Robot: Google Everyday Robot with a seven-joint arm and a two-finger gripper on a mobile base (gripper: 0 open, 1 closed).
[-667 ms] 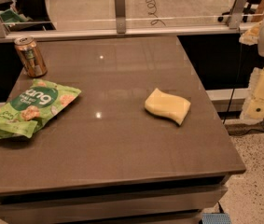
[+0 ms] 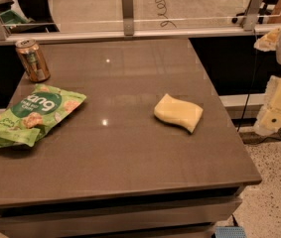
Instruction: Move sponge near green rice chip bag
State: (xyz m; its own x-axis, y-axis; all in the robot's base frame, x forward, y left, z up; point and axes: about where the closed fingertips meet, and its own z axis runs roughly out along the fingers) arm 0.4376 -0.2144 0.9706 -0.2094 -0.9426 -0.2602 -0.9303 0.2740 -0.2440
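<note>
The sponge [image 2: 178, 112], a pale yellow block with wavy edges, lies flat on the brown table [image 2: 130, 162], right of centre. The green rice chip bag [image 2: 31, 114], crinkled light green with a dark green circle and white lettering, lies at the table's left edge. My gripper [image 2: 275, 110], pale yellow, hangs off the table's right side, about level with the sponge and well apart from it. It holds nothing that I can see.
A gold-brown drink can [image 2: 32, 59] stands upright at the back left, just behind the bag. A glass barrier with metal posts [image 2: 126, 11] runs along the table's far edge. The floor [image 2: 274, 202] drops away past the right edge.
</note>
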